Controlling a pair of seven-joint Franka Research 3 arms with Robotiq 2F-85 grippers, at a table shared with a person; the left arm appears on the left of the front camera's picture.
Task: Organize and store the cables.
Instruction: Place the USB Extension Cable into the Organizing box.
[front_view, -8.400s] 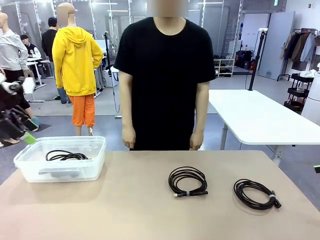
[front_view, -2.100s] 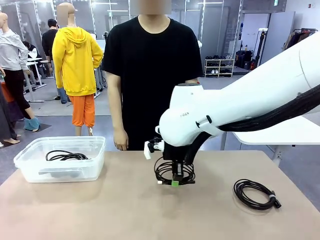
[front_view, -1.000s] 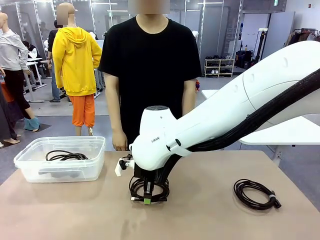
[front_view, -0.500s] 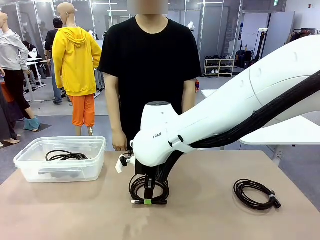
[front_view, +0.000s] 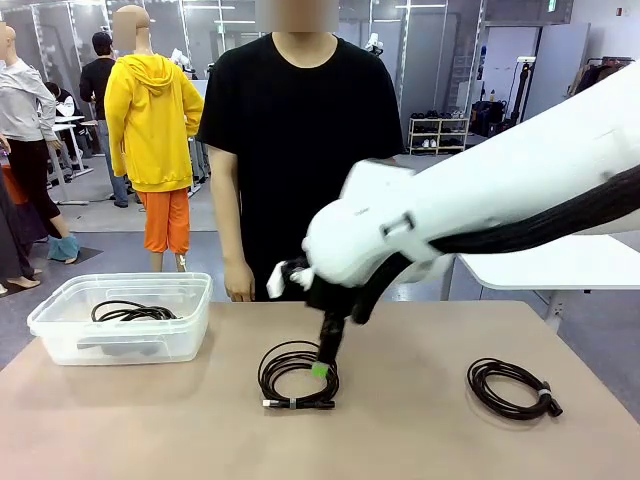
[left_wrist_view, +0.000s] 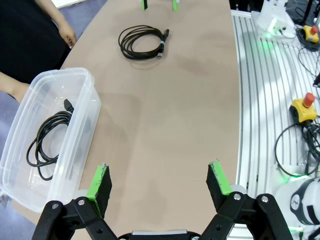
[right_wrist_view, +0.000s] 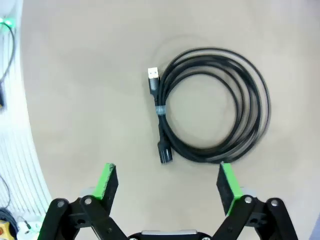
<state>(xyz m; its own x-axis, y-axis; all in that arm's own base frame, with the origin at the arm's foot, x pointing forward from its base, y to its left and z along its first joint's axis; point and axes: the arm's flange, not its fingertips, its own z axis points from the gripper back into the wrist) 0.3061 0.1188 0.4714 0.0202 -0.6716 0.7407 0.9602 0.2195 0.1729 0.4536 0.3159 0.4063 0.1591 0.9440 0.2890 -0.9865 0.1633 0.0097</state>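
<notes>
— Can any writing be read?
— None. The right arm is smeared by blur, and its marking cannot be made out.
— How is the bench laid out?
— A clear tub is set near the left edge, with one cable coiled inside. A second cable is laid at mid-bench and a third cable well apart to the right, with bare bench between them.
— And the jaws?
— The right jaws are held open just above the second cable, gripping nothing. The left jaws are spread wide and empty, high over the bench. In the left wrist view, one corner of the tub is cut off.
</notes>
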